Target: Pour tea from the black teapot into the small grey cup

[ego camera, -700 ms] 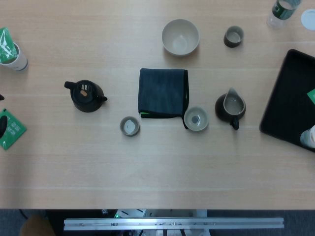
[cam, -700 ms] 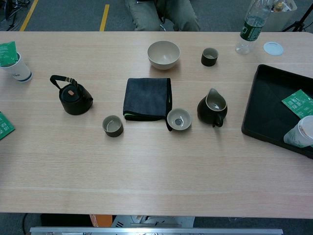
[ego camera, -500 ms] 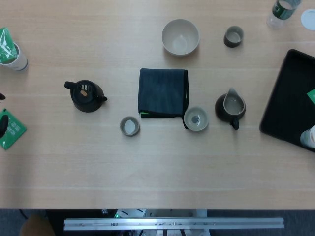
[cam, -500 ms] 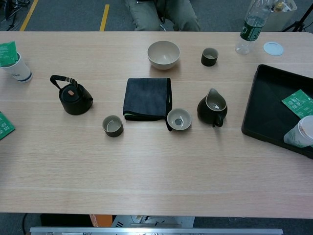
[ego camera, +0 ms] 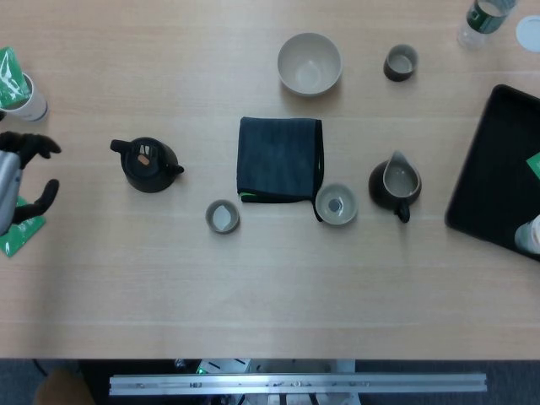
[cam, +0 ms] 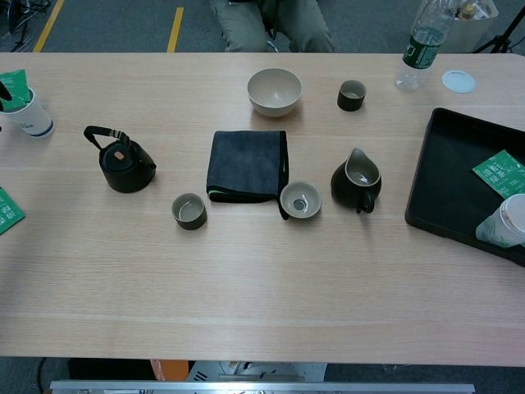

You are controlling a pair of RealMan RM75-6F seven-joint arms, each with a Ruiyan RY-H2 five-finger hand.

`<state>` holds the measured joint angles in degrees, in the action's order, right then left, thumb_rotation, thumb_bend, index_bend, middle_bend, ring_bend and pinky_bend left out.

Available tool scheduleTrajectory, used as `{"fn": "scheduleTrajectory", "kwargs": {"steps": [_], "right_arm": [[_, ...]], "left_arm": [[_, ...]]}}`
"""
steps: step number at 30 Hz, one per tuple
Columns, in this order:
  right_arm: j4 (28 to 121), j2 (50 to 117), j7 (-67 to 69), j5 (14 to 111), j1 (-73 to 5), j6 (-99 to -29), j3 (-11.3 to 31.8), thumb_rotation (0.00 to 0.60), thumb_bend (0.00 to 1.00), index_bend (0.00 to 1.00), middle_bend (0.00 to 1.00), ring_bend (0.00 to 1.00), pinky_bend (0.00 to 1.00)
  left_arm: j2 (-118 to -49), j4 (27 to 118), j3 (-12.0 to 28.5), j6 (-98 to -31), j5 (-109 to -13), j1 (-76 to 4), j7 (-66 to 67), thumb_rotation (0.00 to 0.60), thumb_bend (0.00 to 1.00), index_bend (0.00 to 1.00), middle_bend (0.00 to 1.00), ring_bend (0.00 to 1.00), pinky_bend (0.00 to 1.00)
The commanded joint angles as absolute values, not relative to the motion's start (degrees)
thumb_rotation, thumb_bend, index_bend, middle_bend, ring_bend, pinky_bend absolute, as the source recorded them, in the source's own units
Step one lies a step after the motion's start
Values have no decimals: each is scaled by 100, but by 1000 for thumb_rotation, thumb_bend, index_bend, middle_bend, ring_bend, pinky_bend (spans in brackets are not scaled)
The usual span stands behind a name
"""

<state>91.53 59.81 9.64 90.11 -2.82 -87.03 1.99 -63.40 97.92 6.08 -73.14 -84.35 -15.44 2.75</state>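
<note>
The black teapot point(ego camera: 148, 164) point(cam: 125, 162) stands upright on the left part of the table, lid on, its handle raised. A small grey cup point(ego camera: 223, 217) point(cam: 189, 211) sits a little to its front right, apart from it. My left hand point(ego camera: 21, 175) shows at the left edge of the head view, well left of the teapot. Its fingers are spread and it holds nothing. My right hand is in neither view.
A folded dark cloth point(ego camera: 279, 159) lies mid-table, with a beige bowl point(ego camera: 310, 63) behind it. A strainer cup point(ego camera: 336, 204) and a dark pitcher point(ego camera: 395, 184) stand to its right. Further off are a second small cup point(ego camera: 401, 62), a black tray point(ego camera: 489, 169) and a paper cup point(ego camera: 18, 89).
My left hand has come into the head view from the left edge, fingers apart. Nothing on the table has moved.
</note>
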Motion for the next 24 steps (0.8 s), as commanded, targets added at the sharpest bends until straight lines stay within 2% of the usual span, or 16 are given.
{"fn": "scheduleTrajectory", "kwargs": {"steps": [1,9,15,24], "right_arm": [[9147,5984,966,9000,-277,-8700,196,600,111,316,347,224,286],[9115,5988,982,8954,-274,-8677,202,600,111,316,347,225,286],[9073,5984,1018,8916,-263,-8669,206,600,111,316,347,225,286],[8995,5984,1095,8872,-216,-8694,199,600,110,316,347,225,286]], "left_arm": [[-6377,9674,645,-6937,-8567,-1881,222,600,330,328,402,325,110],[-6588,9555,674,-6041,-8342,-2495,432,589,331,197,270,200,110],[-6923,9316,747,-5648,-8105,-2860,536,576,331,174,221,178,110],[-7276,9099,659,-5355,-7889,-3120,729,579,330,172,215,174,110]]}}
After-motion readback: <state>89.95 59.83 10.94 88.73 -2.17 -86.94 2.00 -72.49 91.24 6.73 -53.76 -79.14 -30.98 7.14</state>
